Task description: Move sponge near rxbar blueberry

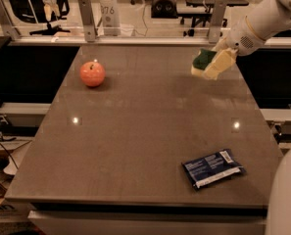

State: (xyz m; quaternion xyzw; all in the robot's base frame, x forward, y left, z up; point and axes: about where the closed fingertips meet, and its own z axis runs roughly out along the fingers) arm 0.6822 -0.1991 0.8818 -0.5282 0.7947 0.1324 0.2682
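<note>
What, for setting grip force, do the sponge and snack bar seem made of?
The sponge, in the gripper over the table's far right: matte pale foam, likely, under a dark green top. The snack bar: dark blue wrapper, probably plastic film, faintly glossy.

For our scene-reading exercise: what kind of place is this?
Probably a robotics lab or office: office chairs behind the table, and a robot gripper at its far corner gripping the sponge.

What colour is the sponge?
The sponge is dark green over pale yellow; camera view, in the claw at the table's far right.
</note>
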